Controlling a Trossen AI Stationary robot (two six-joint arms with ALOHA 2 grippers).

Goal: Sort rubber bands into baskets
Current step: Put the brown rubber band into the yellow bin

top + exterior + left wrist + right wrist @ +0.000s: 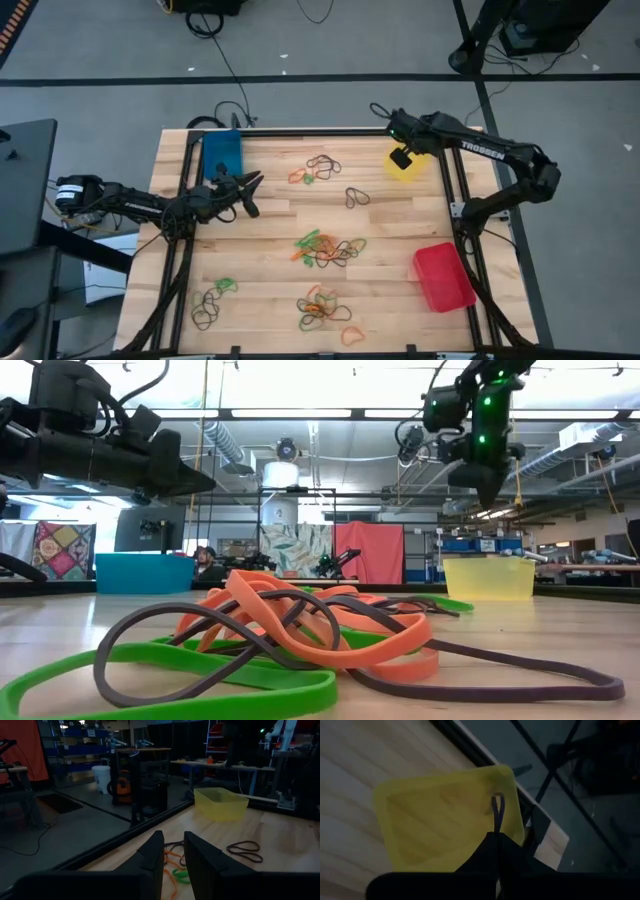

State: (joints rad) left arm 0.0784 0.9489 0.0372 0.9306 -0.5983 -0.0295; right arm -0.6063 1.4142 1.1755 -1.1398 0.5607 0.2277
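Right fingers [496, 837] pinch dark band [497, 810] over yellow basket [420, 815]; wooden table [400, 225], workshop behind.

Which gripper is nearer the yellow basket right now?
Right. The right gripper hangs directly over the yellow basket; the left gripper is across the table beside the blue basket.

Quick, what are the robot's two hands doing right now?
Left gripper: slightly open, holding nothing.
Right gripper: shut on a dark rubber band above the yellow basket.
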